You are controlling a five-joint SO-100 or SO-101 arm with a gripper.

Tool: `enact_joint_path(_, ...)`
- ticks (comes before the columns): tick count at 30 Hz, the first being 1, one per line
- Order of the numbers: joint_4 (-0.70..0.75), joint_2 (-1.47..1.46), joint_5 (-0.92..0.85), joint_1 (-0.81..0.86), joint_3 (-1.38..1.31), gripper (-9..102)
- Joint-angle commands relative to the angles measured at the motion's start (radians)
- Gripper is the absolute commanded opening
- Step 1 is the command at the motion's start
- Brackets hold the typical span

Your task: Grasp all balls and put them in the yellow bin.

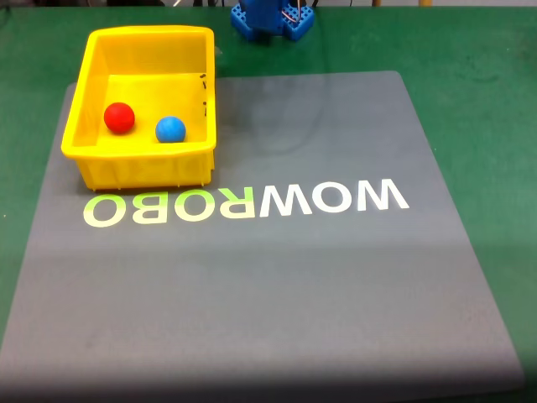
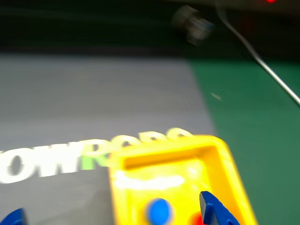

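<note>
The yellow bin (image 1: 84,109) stands at the back left of the grey mat in the fixed view. Inside it lie the red ball (image 1: 119,117) and the blue ball (image 1: 170,129), side by side and slightly apart. The blurred wrist view looks down on the yellow bin (image 2: 225,159) from above, with the blue ball (image 2: 158,211) on its floor. A sliver of the red ball (image 2: 196,219) peeks out beside a blue fingertip (image 2: 214,211). My gripper (image 2: 112,216) is open, its two blue fingertips far apart at the bottom edge, holding nothing.
The grey mat (image 1: 277,285) with WOWROBO lettering lies on a green table (image 1: 478,67). The arm's blue base (image 1: 270,18) sits at the back edge. In the wrist view a thin cable (image 2: 262,65) runs over the green surface.
</note>
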Motion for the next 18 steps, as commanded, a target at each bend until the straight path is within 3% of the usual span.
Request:
enact_joint_path(1, -0.055, 0.155, 0.02, -0.209, 0.121, 35)
enact_joint_path(6, -0.169, 0.443, -0.043, -0.353, 0.494, 26)
enact_joint_path(12, -0.112, 0.758, -0.083, -0.341, 0.828, 0)
enact_joint_path(18, -0.072, 0.897, -0.083, -0.322, 1.029, 0)
